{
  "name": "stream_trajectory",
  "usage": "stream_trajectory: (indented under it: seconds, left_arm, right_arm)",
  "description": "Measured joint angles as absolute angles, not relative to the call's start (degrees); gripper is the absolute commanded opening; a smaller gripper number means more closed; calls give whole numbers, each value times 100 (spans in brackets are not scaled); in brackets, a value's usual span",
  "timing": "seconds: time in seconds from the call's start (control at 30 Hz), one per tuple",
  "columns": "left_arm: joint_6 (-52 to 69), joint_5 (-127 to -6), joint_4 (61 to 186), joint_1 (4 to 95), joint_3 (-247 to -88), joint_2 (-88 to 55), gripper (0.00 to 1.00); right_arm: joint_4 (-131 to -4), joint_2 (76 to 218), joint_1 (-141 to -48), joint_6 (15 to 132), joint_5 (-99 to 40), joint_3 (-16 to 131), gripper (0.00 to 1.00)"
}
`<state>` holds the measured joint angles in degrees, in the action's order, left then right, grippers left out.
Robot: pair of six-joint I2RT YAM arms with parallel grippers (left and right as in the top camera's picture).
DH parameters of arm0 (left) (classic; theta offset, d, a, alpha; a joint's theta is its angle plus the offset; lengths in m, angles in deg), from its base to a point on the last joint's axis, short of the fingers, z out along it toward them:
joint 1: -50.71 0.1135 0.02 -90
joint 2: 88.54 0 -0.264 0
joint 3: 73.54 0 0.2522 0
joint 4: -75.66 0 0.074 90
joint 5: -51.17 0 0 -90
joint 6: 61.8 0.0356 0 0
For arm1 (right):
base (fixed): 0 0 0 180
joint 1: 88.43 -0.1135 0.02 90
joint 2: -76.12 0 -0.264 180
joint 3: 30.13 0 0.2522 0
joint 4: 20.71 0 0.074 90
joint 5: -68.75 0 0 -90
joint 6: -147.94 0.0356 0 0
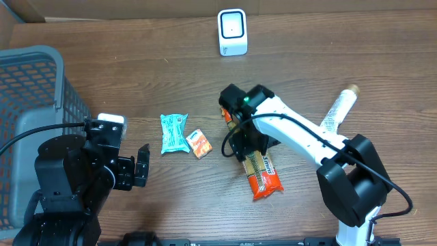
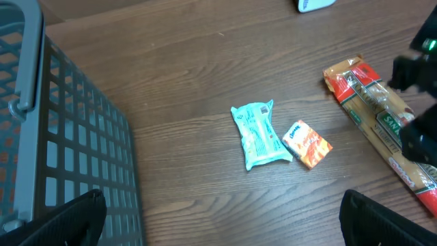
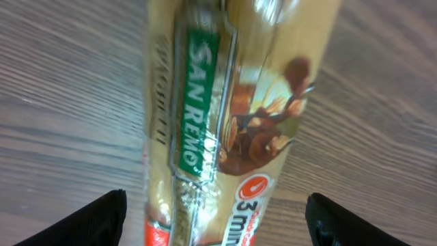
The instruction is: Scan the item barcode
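Observation:
A long San Remo pasta packet (image 1: 261, 172) in tan and red lies flat on the wooden table, right of centre. My right gripper (image 1: 242, 140) hovers over its middle, open. In the right wrist view the packet (image 3: 225, 102) fills the middle, and the right gripper (image 3: 218, 219) has a black finger on either side of it, neither touching. The white barcode scanner (image 1: 232, 31) stands at the back of the table. My left gripper (image 1: 140, 166) is open and empty at the front left, over bare wood (image 2: 222, 219).
A teal sachet (image 1: 174, 132) and a small orange box (image 1: 199, 143) lie between the two arms. A grey mesh basket (image 1: 41, 89) stands at the left edge. A clear-wrapped roll (image 1: 339, 109) lies at the right, behind the right arm.

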<state>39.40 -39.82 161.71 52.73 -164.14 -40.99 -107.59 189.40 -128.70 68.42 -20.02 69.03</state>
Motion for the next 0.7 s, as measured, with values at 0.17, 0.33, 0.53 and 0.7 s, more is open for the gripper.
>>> stream_trajectory:
  seconds: [0.17, 0.33, 0.53, 0.7]
  left_arm:
    - [3940, -3982, 16171, 5273, -16414, -4099, 100]
    - [3940, -3982, 16171, 5273, -16414, -4099, 100]
    - [3938, -3982, 16173, 5273, -16414, -4099, 100]
    - [3940, -3982, 16171, 5273, -16414, -4099, 100]
  right_arm:
    - [-10274, 18940, -12870, 6757, -2113, 6215, 86]
    - [-9817, 18933, -12870, 6663, -2227, 5767, 76]
    - [-9705, 18798, -12863, 6726, -2273, 5684, 23]
    - [-9778, 18649, -12859, 6820, -2293, 5684, 3]
